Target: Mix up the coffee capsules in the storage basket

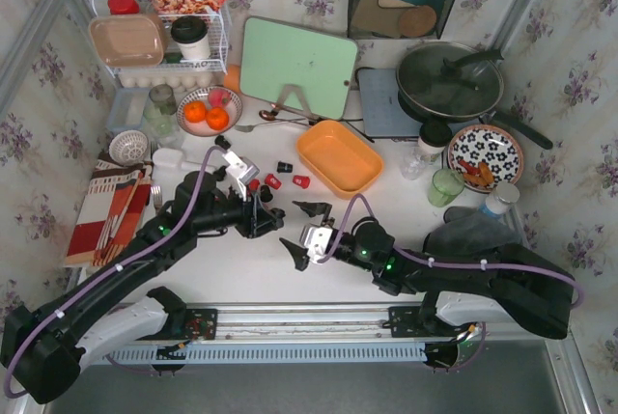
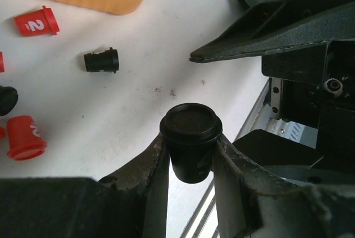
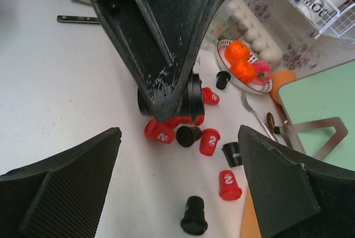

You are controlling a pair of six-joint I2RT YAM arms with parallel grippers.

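Note:
My left gripper point(image 2: 191, 145) is shut on a black coffee capsule point(image 2: 191, 122), held high above the white table. The right wrist view shows that same gripper point(image 3: 166, 102) from the front, with a cluster of capsules beyond it. Red and black capsules lie loose on the table: a red one point(image 3: 159, 131), a black one point(image 3: 188, 136), another red point(image 3: 229, 185) and another black point(image 3: 194, 216). The orange storage basket point(image 1: 338, 158) stands right of them, nothing visible inside it. My right gripper point(image 1: 301, 229) is open and holds nothing, facing the left gripper point(image 1: 264, 209).
A bowl of oranges point(image 1: 207, 113) and a spoon point(image 3: 256, 117) lie behind the capsules. A green cutting board point(image 1: 297, 67) leans on a stand at the back. A wire rack point(image 1: 164, 38) is back left, a pan point(image 1: 450, 81) back right, a folded cloth with cutlery point(image 1: 111, 207) at left.

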